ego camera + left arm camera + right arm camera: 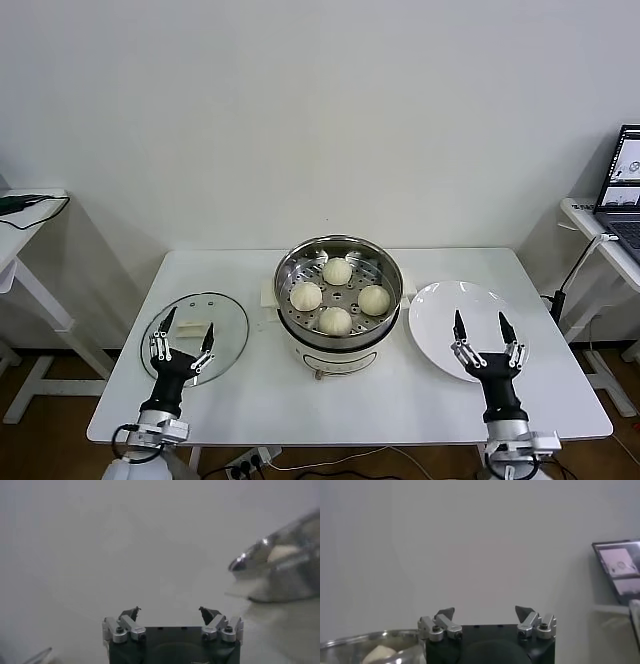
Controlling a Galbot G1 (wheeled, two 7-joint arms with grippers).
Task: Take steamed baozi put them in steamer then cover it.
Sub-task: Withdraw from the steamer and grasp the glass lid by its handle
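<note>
At the table's middle stands the steamer (338, 262), its steel basket sitting on a white pot base. Four baozi (337, 296) lie inside on the perforated floor: one toward the wall, one toward the robot, one on each side, close together around the centre but apart from one another. The steamer is uncovered. The cover (226, 318) lies flat on the table (330, 405) to the steamer's left, well apart from it, with its white handle up. A white plate (450, 305) lies to the steamer's right, just beside the pot base, with nothing on it.

The left gripper (182, 336) hovers over the near edge of the cover, fingers spread wide and holding nothing; the left wrist view shows the same wide gap (169, 612) with the steamer's rim (280, 555) off to one side. The right gripper (479, 328) hangs over the near part of the plate, likewise wide open and empty (484, 612). A laptop (625, 185) sits on a side table at far right.
</note>
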